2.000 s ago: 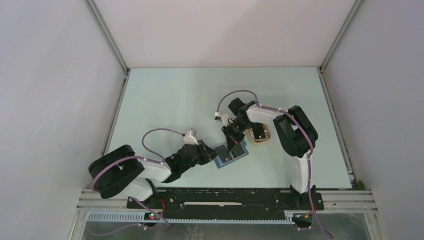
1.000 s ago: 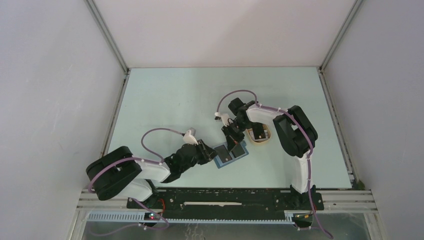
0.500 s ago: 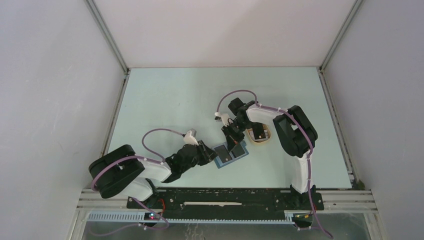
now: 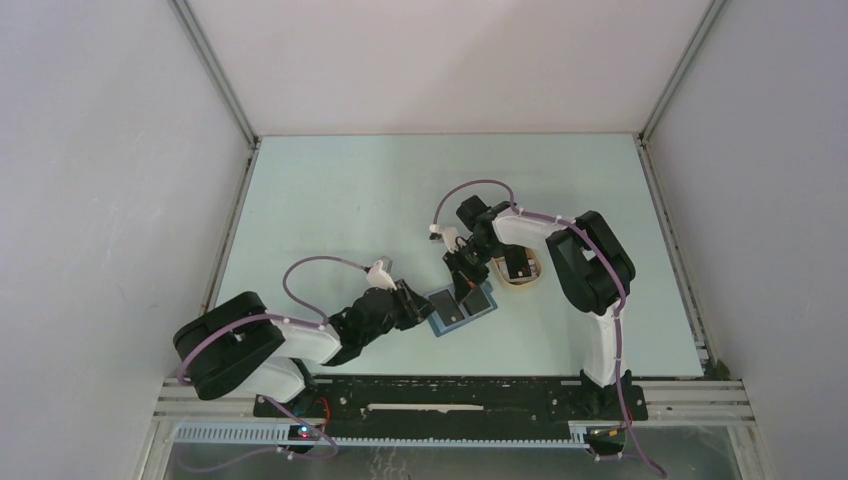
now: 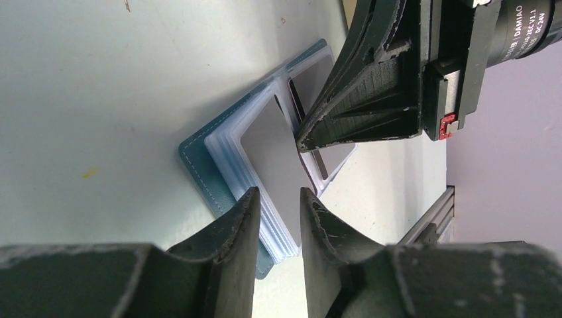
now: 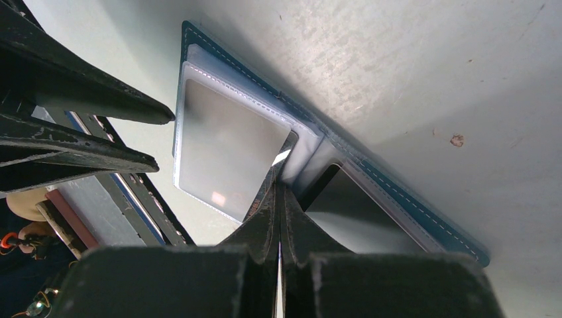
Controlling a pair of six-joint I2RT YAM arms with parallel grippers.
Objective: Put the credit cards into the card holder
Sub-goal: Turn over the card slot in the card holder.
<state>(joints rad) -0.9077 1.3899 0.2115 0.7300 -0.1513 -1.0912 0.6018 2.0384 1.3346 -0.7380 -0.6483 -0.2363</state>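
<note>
The teal-blue card holder [image 4: 446, 329] lies open on the table. A dark credit card [image 6: 225, 146] sits in its left clear pocket [image 5: 275, 149], and a dark card [image 6: 358, 205] lies on the right page. My right gripper [image 6: 281, 180] is shut, its tips pressed into the fold between the two pages [image 4: 466, 292]. My left gripper [image 5: 278, 199] is open by a narrow gap. Its fingertips [image 6: 159, 119] rest at the holder's left edge, with the stack of pockets showing between them. Another dark card [image 4: 516, 264] lies in the beige tray.
The beige oval tray [image 4: 500, 276] stands just right of the card holder, under the right arm's wrist. Both arms meet over the holder near the table's front middle. The metal rail [image 4: 450, 400] runs along the near edge.
</note>
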